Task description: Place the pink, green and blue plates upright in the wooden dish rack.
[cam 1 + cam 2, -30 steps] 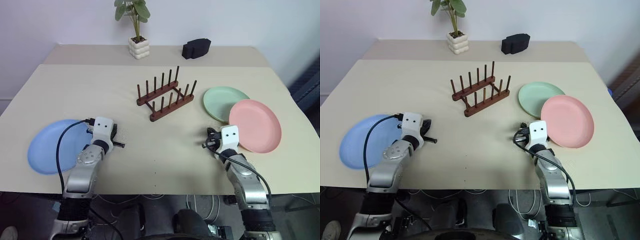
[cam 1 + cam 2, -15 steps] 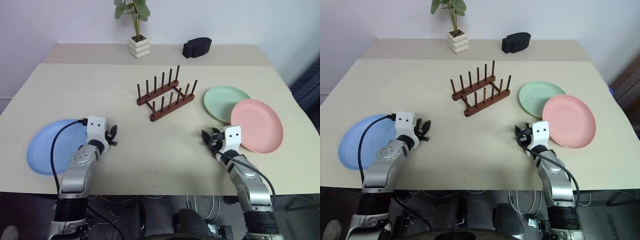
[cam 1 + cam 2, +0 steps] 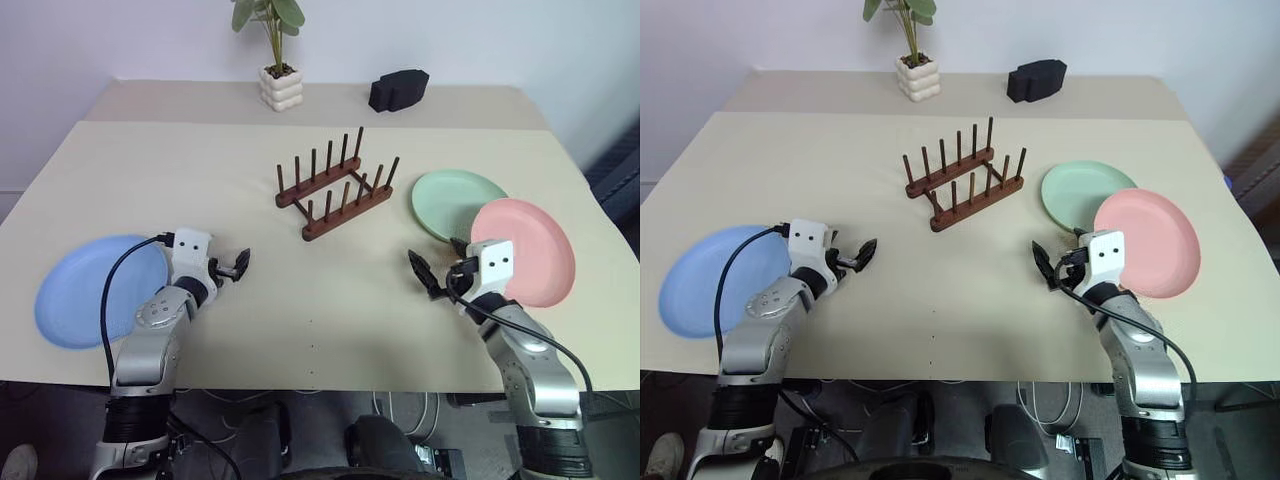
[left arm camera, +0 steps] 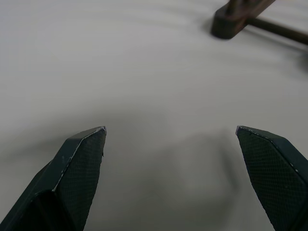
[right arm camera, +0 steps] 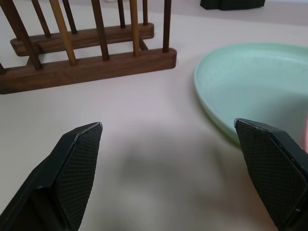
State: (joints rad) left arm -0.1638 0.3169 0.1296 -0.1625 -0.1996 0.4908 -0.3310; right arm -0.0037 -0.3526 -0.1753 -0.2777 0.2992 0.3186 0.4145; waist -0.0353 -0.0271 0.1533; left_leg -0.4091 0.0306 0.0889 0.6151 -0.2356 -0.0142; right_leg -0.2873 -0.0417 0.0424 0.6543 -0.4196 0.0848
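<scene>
Your left gripper (image 3: 236,266) is wide open and holds nothing — the blue plate (image 3: 88,289) lies flat just to its left. The rack (image 3: 334,186) stands empty, ahead of both grippers. Your right gripper (image 3: 432,275) is wide open too — green plate (image 3: 452,200) ahead, pink plate (image 3: 532,246) beside it.

Both arms reach forward, left gripper (image 3: 238,266) and right gripper (image 3: 432,277) with fingers spread wide, holding nothing.
</scene>
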